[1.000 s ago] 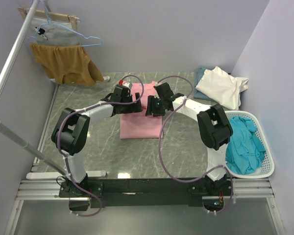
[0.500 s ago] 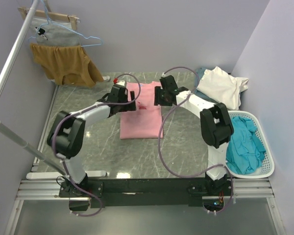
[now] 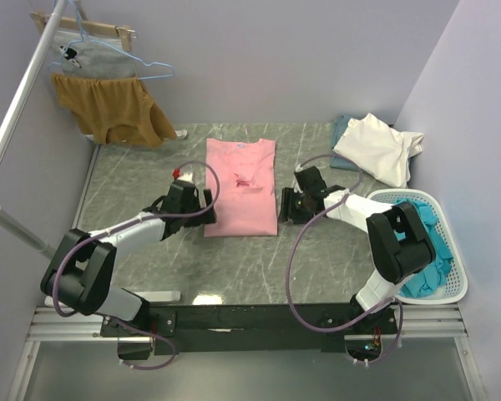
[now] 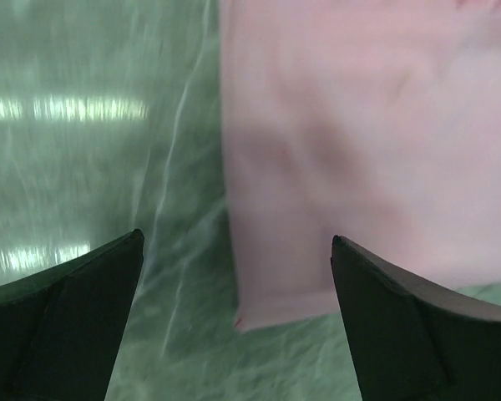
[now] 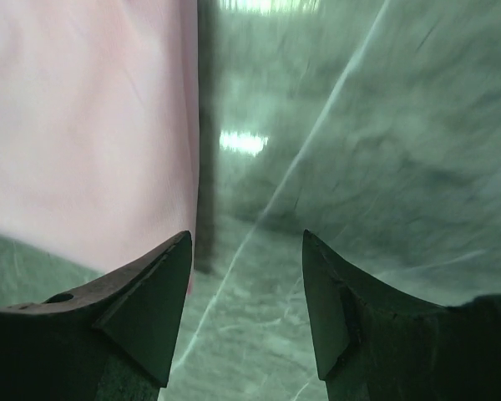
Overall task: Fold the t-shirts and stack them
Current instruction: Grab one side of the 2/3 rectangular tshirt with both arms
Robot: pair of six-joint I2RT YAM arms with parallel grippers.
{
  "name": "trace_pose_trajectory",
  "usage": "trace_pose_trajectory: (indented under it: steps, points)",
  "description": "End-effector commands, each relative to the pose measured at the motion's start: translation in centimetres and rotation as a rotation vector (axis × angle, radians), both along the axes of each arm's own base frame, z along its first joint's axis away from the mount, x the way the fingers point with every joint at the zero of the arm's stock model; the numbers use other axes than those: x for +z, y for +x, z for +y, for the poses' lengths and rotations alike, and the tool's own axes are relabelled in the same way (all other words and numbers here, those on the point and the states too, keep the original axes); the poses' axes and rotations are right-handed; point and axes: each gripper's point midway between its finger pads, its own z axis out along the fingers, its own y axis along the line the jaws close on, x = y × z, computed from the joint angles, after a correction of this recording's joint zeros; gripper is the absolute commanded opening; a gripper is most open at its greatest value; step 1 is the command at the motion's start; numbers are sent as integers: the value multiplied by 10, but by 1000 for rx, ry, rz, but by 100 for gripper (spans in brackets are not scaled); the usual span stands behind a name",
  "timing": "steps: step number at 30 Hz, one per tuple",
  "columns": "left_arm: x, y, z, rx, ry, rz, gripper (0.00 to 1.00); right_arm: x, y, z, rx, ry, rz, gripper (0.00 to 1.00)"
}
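Left claw (image 4: 235,242), right claw (image 5: 246,236) spread, empty.

The marble table (image 3: 142,180) holds a pink t-shirt (image 3: 242,188) at its middle. Along its right side lie a cream-white t-shirt (image 3: 376,146), a grey-blue t-shirt (image 3: 342,129) and a white basket (image 3: 434,297).

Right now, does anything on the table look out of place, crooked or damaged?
Nothing is spilled or damaged. The pink t-shirt lies flat and fairly straight. Only the cream-white t-shirt looks untidy: it lies loose and rumpled over a grey-blue t-shirt at the far right corner.
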Motion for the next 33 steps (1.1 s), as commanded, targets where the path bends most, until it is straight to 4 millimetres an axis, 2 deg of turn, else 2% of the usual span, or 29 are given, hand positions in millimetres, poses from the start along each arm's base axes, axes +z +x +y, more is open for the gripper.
trace_pose_trajectory:
  steps: [1,5,12,15,17,18,20,23,24,27,28,30,33]
  points:
    - [5,-15,-3,3,-89,-25,100,16,-10,24,34,170,-23,63]
    - [0,-24,1,3,-96,-39,99,9,-22,30,41,221,14,63]
    - [-4,-41,-14,-67,-188,-11,97,-6,-39,43,66,312,92,62]
    - [-8,-46,-24,-103,-238,22,87,-11,-44,48,73,351,120,62]
    - [-18,-54,-36,-148,-289,72,77,-15,-46,50,73,364,142,61]
    - [-16,-51,-41,-150,-325,62,68,-17,-46,51,72,364,147,61]
    - [-27,-55,-48,-166,-348,103,61,-22,-49,51,67,365,168,60]
    - [-37,-53,-52,-172,-356,127,42,-24,-45,54,71,376,158,56]
    - [-37,-52,-53,-175,-358,130,32,-23,-42,54,71,374,151,54]
    - [-40,-55,-51,-169,-349,140,6,-22,-38,55,66,375,142,31]
    - [-39,-55,-49,-169,-342,136,1,-21,-37,55,71,373,139,13]
    - [-41,-59,-43,-164,-304,154,1,-22,-40,52,67,363,146,0]
    - [-37,-70,-34,-148,-275,175,1,-19,-50,46,61,352,139,0]
